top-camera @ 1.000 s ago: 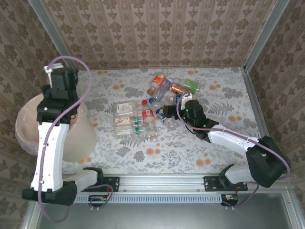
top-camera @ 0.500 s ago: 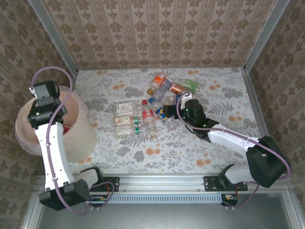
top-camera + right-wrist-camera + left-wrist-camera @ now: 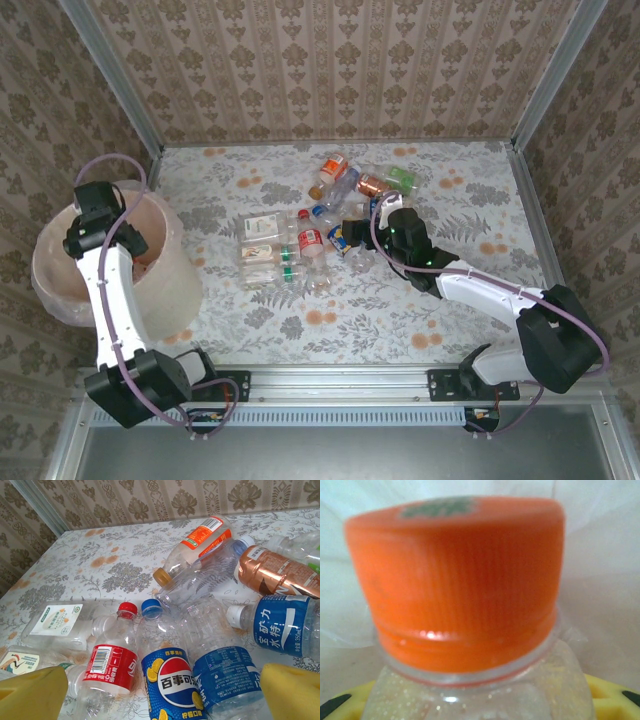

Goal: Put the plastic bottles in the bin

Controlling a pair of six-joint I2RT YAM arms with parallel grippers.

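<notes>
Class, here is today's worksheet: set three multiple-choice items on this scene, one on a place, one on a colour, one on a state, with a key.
1. The large round pale pink bin stands:
A) at the left edge of the table
B) among the bottles
C) in the far right corner

2. The cap of the clear plastic bottle in the left end effector is:
A) blue
B) white
C) orange

3. The right end effector is:
A) shut on a bottle
B) open above the heap of plastic bottles
C) inside the bin

Key:
1 A, the overhead view shows it there.
2 C, the left wrist view shows it close up.
3 B, its yellow fingers stand apart with nothing between them.
</notes>
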